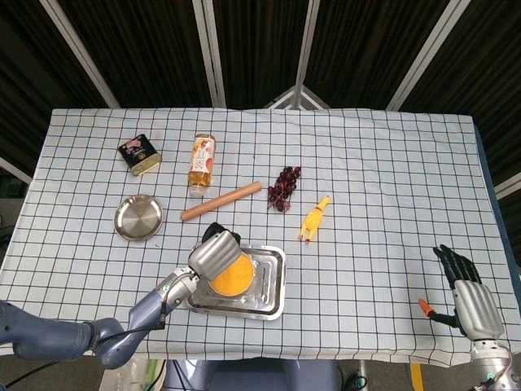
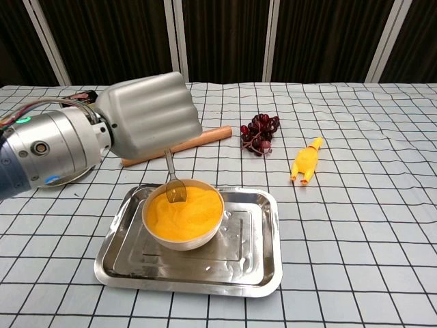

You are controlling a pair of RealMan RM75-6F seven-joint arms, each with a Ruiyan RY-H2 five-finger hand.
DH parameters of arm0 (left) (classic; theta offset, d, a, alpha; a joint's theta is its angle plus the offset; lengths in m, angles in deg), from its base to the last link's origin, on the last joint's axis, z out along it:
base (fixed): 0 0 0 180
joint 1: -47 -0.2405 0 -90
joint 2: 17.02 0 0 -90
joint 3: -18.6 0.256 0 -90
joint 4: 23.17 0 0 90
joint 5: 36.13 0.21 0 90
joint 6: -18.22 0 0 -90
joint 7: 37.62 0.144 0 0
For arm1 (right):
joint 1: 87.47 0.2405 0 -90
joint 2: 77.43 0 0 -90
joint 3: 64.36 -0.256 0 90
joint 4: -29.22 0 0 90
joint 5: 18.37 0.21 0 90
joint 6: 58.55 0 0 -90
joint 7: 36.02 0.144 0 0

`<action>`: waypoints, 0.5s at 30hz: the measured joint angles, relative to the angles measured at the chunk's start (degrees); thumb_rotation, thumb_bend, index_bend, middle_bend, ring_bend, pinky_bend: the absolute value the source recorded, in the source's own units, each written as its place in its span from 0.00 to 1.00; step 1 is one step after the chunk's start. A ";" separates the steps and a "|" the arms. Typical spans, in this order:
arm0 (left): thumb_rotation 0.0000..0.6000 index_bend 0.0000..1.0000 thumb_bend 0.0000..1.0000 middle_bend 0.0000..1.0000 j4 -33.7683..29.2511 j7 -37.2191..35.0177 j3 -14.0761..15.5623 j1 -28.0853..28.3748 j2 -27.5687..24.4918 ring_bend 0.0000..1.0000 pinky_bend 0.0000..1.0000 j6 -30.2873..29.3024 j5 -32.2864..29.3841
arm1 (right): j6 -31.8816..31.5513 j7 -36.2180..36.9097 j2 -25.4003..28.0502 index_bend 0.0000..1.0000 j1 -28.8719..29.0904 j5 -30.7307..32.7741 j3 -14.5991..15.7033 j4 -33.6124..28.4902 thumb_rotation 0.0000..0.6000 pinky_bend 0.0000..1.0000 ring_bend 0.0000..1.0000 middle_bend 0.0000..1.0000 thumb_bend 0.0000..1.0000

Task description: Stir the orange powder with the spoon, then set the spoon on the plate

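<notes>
The small tin [image 1: 140,155] at the far left of the tabletop [image 1: 383,179] carries a dark label with pink print, too small to read. The bottle [image 1: 202,163] lying beside it holds amber liquid and wears a white and orange label, its writing also unreadable.

A white bowl [image 2: 183,222] sits in the left part of a steel tray [image 2: 256,249] and is filled nearly to the rim with orange powder [image 2: 188,212]. The left hand [image 2: 147,116] is closed around the handle of the spoon [image 2: 173,183], which hangs down with its bowl dipped into the powder at the far left edge of the heap. The round steel plate [image 1: 137,217] stands well apart to the left of the tray, with nothing on it.

A wooden rolling pin [image 1: 221,201] lies slanted between the bottle and the tray. A bunch of dark red grapes [image 1: 283,188] and a yellow rubber chicken [image 1: 313,218] lie to its right.

The right hand [image 1: 466,289] rests at the near right corner with its fingers spread, holding nothing
</notes>
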 measured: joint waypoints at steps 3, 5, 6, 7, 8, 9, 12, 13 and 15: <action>1.00 0.81 0.59 1.00 -0.16 0.06 -0.18 -0.18 0.57 1.00 1.00 0.13 0.14 | -0.01 0.00 0.01 0.00 0.01 -0.04 0.00 -0.01 1.00 0.00 0.00 0.00 0.32; 1.00 0.81 0.59 1.00 -0.28 0.17 -0.24 -0.24 0.88 1.00 1.00 0.25 0.29 | -0.02 -0.03 0.02 0.00 0.00 -0.07 0.01 -0.01 1.00 0.00 0.00 0.00 0.32; 1.00 0.81 0.59 1.00 -0.35 0.25 -0.28 -0.28 1.11 1.00 1.00 0.35 0.34 | -0.02 -0.05 0.00 0.00 0.00 -0.07 0.02 -0.02 1.00 0.00 0.00 0.00 0.32; 1.00 0.81 0.59 1.00 -0.41 0.30 -0.32 -0.32 1.31 1.00 1.00 0.42 0.35 | -0.02 -0.07 -0.01 0.00 -0.01 -0.05 0.03 -0.01 1.00 0.00 0.00 0.00 0.32; 1.00 0.81 0.59 1.00 -0.49 0.35 -0.38 -0.35 1.52 1.00 1.00 0.46 0.38 | -0.03 -0.09 0.01 0.00 -0.02 -0.04 0.03 -0.03 1.00 0.00 0.00 0.00 0.32; 1.00 0.81 0.59 1.00 -0.58 0.41 -0.45 -0.40 1.77 1.00 1.00 0.45 0.56 | -0.04 -0.12 0.02 0.00 -0.04 -0.03 0.04 -0.07 1.00 0.00 0.00 0.00 0.32; 1.00 0.81 0.59 1.00 -1.00 0.30 -0.60 -0.48 2.36 1.00 1.00 0.44 1.33 | -0.05 -0.19 0.02 0.00 -0.05 0.07 0.00 -0.11 1.00 0.00 0.00 0.00 0.32; 1.00 0.81 0.59 1.00 -1.17 0.28 -0.65 -0.49 2.49 1.00 1.00 0.44 1.59 | -0.01 -0.21 0.02 0.00 -0.04 0.10 0.00 -0.12 1.00 0.00 0.00 0.00 0.32; 1.00 0.81 0.59 1.00 -1.69 0.20 -0.81 -0.51 2.77 1.00 1.00 0.47 1.99 | 0.08 -0.23 0.02 0.00 0.00 0.15 0.00 -0.13 1.00 0.00 0.00 0.00 0.32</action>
